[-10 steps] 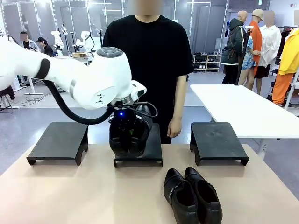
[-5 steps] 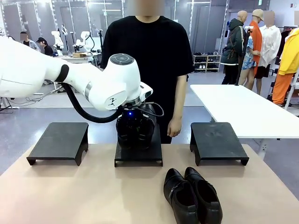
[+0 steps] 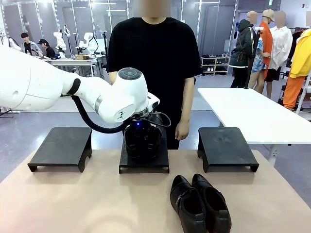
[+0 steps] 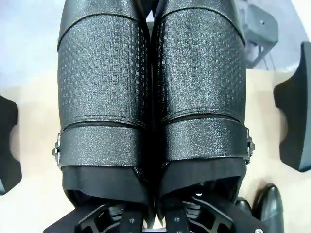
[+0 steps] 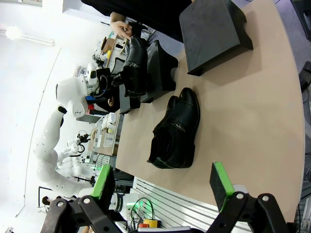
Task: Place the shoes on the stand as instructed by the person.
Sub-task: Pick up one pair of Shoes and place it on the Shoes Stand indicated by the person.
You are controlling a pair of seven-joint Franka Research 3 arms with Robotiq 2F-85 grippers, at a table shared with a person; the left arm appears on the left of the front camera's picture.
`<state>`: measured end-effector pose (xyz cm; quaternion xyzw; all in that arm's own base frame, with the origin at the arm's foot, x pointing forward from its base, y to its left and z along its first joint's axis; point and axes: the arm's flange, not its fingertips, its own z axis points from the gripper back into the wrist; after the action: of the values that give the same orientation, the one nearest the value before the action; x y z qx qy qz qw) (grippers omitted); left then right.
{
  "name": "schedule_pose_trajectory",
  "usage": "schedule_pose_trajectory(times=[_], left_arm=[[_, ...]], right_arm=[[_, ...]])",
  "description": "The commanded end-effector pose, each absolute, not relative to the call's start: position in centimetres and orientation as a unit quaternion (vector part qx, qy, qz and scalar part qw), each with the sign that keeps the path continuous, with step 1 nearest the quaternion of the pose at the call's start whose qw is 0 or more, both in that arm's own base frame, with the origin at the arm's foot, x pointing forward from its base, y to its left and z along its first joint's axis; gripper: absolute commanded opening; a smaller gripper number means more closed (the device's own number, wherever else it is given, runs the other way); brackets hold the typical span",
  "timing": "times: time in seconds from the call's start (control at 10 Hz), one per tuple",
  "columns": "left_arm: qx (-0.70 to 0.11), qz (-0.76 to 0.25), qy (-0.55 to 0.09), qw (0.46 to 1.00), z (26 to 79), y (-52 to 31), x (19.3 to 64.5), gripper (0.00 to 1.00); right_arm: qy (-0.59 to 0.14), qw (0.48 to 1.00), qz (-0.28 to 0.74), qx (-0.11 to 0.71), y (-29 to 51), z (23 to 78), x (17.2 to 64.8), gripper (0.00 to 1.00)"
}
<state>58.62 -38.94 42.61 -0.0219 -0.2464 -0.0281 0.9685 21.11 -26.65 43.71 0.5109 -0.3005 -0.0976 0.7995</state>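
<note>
Hanging at the frame's centre, one pair of shoes (image 3: 142,141) is clamped in the left tool (image 4: 155,216) right at the middle stand (image 3: 161,159). I'd set it down level, soles flat, before releasing. The other pair (image 3: 199,204) lies lower right on the table (image 3: 73,204), and the right tool (image 5: 163,182) gapes empty.

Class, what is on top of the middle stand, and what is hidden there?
A pair of black shoes, held in the left claw, is above the middle stand. Whether they touch its top is hidden.
</note>
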Motion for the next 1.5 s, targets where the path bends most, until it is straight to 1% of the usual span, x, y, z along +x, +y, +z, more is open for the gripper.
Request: schedule_pose_trajectory(times=[0.0,0.2,0.5,0.6,1.0,1.1,1.4], left_arm=[[-0.025,-0.02,-0.271,0.962,42.8,-39.2,59.0,0.09],[-0.03,-0.018,-0.259,0.965,42.1,-39.2,59.0,0.09],[-0.021,-0.022,-0.262,0.964,41.4,-39.3,59.2,0.09],[-0.02,-0.02,-0.262,0.965,41.3,-39.3,59.3,0.2],[-0.026,-0.023,-0.258,0.966,41.9,-39.4,58.9,0.93],[-0.027,-0.02,-0.254,0.967,42.1,-39.3,58.8,1.0],[-0.029,-0.017,-0.245,0.969,42.8,-39.3,58.2,0.99]], right_arm=[[-0.311,0.795,-0.09,0.513,-26.8,43.9,21.1,1.0],[-0.311,0.795,-0.09,0.513,-26.8,43.9,21.1,1.0],[-0.311,0.795,-0.09,0.513,-26.8,43.9,21.1,1.0],[-0.311,0.795,-0.09,0.513,-26.8,43.9,21.1,1.0],[-0.311,0.795,-0.09,0.513,-26.8,43.9,21.1,1.0],[-0.311,0.795,-0.09,0.513,-26.8,43.9,21.1,1.0],[-0.311,0.795,-0.09,0.513,-26.8,43.9,21.1,1.0]])
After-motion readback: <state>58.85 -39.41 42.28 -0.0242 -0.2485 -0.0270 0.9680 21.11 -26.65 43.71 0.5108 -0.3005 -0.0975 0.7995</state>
